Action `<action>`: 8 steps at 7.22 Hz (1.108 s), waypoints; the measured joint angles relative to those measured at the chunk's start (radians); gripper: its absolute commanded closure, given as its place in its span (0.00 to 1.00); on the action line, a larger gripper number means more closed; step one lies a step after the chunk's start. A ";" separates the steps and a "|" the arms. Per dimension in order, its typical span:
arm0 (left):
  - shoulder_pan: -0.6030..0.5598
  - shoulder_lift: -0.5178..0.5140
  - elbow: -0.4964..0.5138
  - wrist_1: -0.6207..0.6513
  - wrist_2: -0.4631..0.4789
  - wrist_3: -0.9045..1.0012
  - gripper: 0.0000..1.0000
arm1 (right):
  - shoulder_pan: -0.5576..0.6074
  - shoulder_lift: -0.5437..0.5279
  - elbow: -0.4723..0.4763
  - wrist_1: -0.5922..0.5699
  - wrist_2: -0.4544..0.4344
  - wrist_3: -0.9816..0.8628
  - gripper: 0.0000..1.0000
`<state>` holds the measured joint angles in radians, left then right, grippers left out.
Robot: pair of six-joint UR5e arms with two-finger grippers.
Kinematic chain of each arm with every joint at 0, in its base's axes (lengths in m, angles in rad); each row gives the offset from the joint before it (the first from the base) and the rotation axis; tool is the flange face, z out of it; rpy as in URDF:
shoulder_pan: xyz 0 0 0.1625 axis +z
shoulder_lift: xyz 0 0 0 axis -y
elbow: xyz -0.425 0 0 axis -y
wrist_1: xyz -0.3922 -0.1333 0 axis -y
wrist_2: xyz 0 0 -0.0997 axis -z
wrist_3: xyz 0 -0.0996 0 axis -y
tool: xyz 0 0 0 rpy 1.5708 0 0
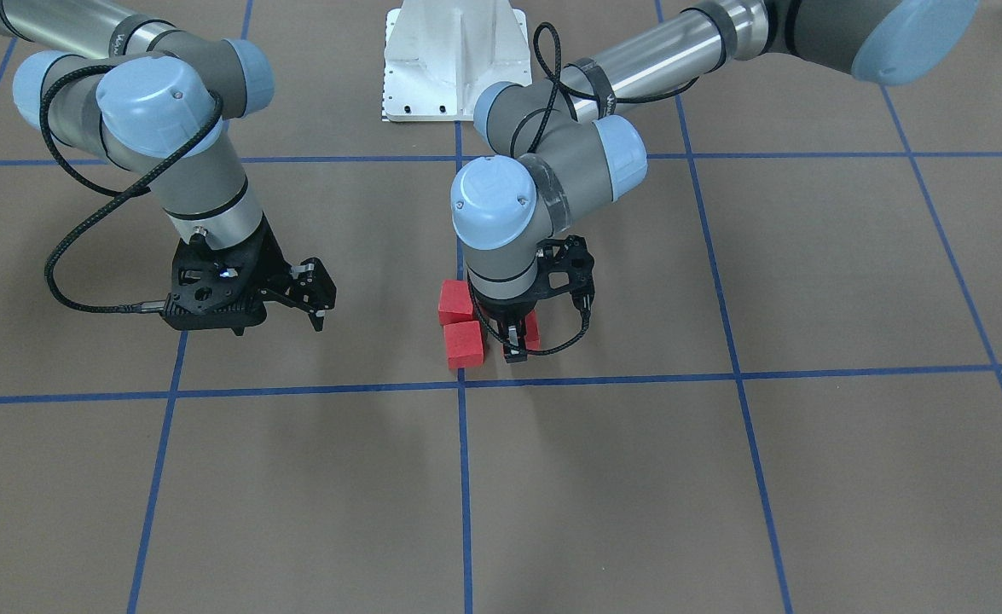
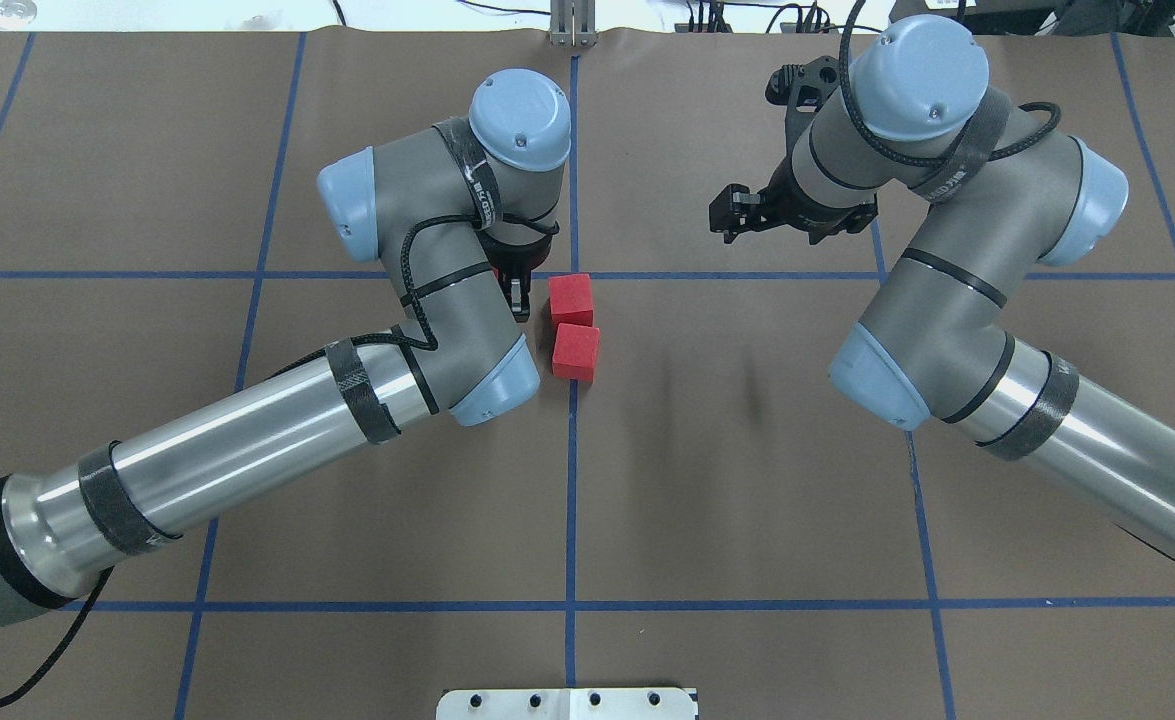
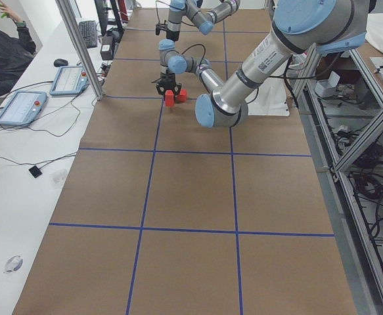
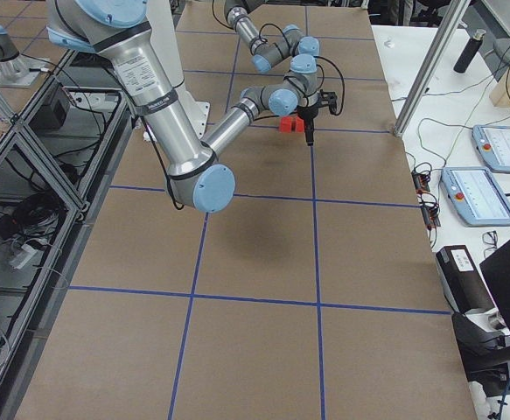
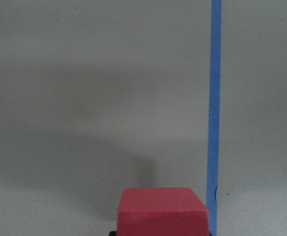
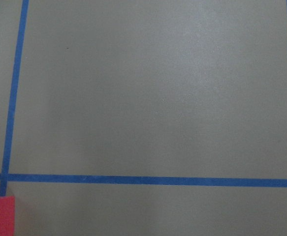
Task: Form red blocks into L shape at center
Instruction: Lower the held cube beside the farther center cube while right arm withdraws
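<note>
While the left hand (image 1: 518,343) points straight down near the middle of the bench (image 1: 807,512), well away from every edge, its fingers are closed on a red block (image 1: 534,331), most of which is hidden behind them. Two more red cubes lie just beside it. The crossing-side block (image 2: 572,299) sits just on the robot's side of the crossing (image 2: 574,275) of blue tape lines. The robot-side block (image 2: 576,352) lies close against it, toward the robot's edge of the bench, and both lie along the blue line that runs toward the robot. The gripped cube is level with the crossing-side block, on its left, with a black finger in the narrow gap between them. The right hand (image 1: 320,294) hangs over bare bench well apart from the cubes, its fingers apparently parted and holding nothing.
</note>
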<state>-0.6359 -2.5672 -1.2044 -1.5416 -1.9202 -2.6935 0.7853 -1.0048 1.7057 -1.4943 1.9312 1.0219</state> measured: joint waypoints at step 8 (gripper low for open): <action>0.009 -0.009 0.027 -0.012 -0.005 0.026 1.00 | 0.107 -0.043 -0.015 -0.003 0.102 -0.136 0.01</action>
<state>-0.6271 -2.5759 -1.1769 -1.5539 -1.9255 -2.6676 0.8924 -1.0482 1.6908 -1.4969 2.0336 0.8864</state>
